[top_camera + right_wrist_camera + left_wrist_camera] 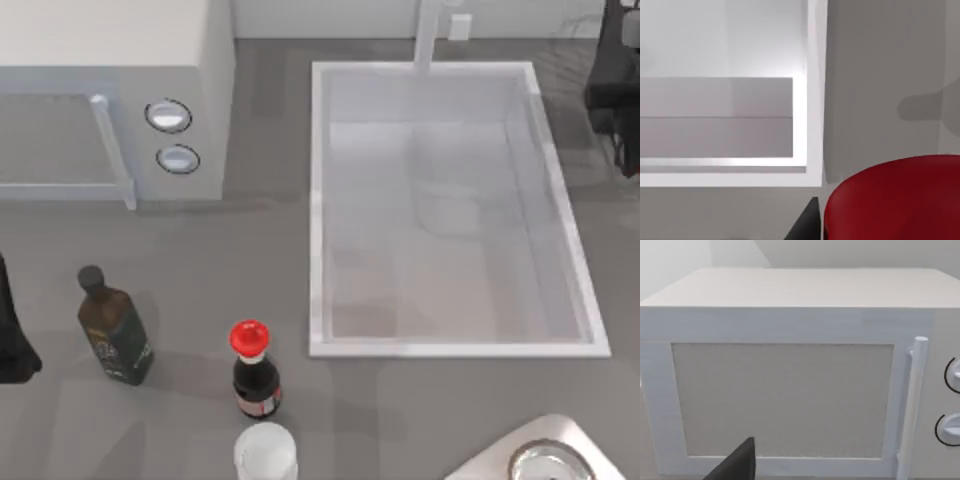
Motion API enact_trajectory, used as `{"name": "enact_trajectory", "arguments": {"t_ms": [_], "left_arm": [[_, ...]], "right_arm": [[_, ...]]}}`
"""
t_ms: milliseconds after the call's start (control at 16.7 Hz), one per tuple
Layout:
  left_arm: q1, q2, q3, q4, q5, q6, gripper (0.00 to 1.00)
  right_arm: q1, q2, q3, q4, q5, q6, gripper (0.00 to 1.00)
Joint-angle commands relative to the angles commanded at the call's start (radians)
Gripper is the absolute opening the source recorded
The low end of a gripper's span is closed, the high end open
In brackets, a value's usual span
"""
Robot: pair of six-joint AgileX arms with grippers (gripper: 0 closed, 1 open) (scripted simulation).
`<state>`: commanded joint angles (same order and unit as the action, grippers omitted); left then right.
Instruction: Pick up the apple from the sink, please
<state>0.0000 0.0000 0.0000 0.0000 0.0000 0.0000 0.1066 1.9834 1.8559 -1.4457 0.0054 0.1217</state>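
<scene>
Top view: the sink [450, 349] is a white basin right of the table's middle, its faucet [428, 35] at the far rim. The right arm [612, 80] is at the table's far right edge, beyond the sink's far right corner. The left arm [12, 340] is parked at the left edge, near a dark bottle with a dark stopper [112, 330].

A microwave [110, 60] stands at the far left. A bottle with a red cap [255, 375] stands on the near side, left of the sink, with a white cup [266, 452] just beside it toward the near edge. A steel bowl [545, 462] sits at the near right corner.

From the right wrist, the apple [895, 195] looms red and glossy close to the camera, pressed against one dark finger [807, 225] of the right gripper [875, 225], which is grasping it over the grey counter, outside the sink's rim.

From the left wrist, the left gripper [735, 467] faces the microwave's door; whether it is clenched or released cannot be told.
</scene>
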Motion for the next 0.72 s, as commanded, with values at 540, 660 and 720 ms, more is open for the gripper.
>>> {"name": "enact_trajectory", "arguments": {"t_ms": [540,660,720], "left_arm": [[0.0,0.0,0.0,0.0,0.0,0.0,1.0],[0.0,0.0,0.0,0.0,0.0,0.0,1.0],[0.0,0.0,0.0,0.0,0.0,0.0,1.0]], "right_arm": [[-0.059,-0.039,-0.075,0.042,-0.008,-0.066,0.0],[-0.014,-0.015,-0.08,0.1,-0.022,-0.048,0.0],[0.008,-0.006,-0.097,0.145,-0.03,-0.042,0.0]]}}
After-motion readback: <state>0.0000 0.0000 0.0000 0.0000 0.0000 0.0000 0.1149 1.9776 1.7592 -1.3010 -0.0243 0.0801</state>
